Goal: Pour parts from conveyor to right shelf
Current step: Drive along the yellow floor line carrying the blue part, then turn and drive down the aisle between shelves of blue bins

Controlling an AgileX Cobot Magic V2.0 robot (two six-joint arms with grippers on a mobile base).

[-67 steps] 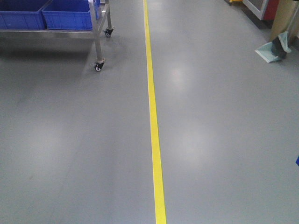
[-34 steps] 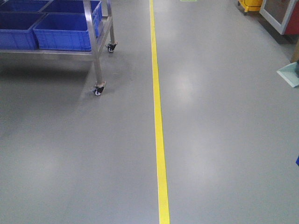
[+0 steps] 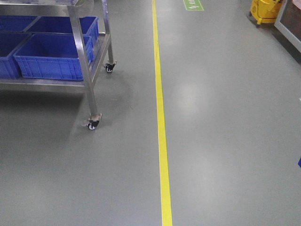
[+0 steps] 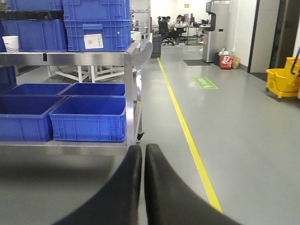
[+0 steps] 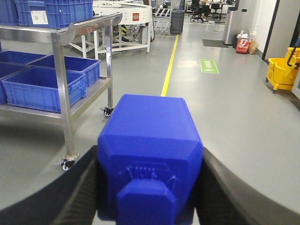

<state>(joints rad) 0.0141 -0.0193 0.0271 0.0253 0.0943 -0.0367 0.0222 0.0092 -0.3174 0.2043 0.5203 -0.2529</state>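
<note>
**A:** Which step are we in?

**B:** We judge it to be the carry. The right shelf (image 3: 47, 82) stands at ten o'clock in the front view, with its blue bins (image 3: 49, 63) on the lower deck. The brick (image 5: 150, 140) sits in our right gripper (image 5: 150, 187), whose fingers are spread wide and press on its two sides. Our left gripper (image 4: 142, 173) has its fingers touching, with nothing between them.

**A:** And next?

**B:** We think we must turn toward ten o'clock and close on the rack. Then we lift the brick over a bin's rim and tip it in. The steel post (image 3: 84, 70) is what we would steer clear of.

**A:** The room?

**B:** We see a smooth grey floor (image 3: 225, 141) with a yellow line (image 3: 162, 141) running from six to twelve. A yellow mop bucket (image 3: 265, 12) is at one o'clock and a green floor sign (image 3: 193, 4) at twelve. We can pick out the conveyor behind the rack.
</note>
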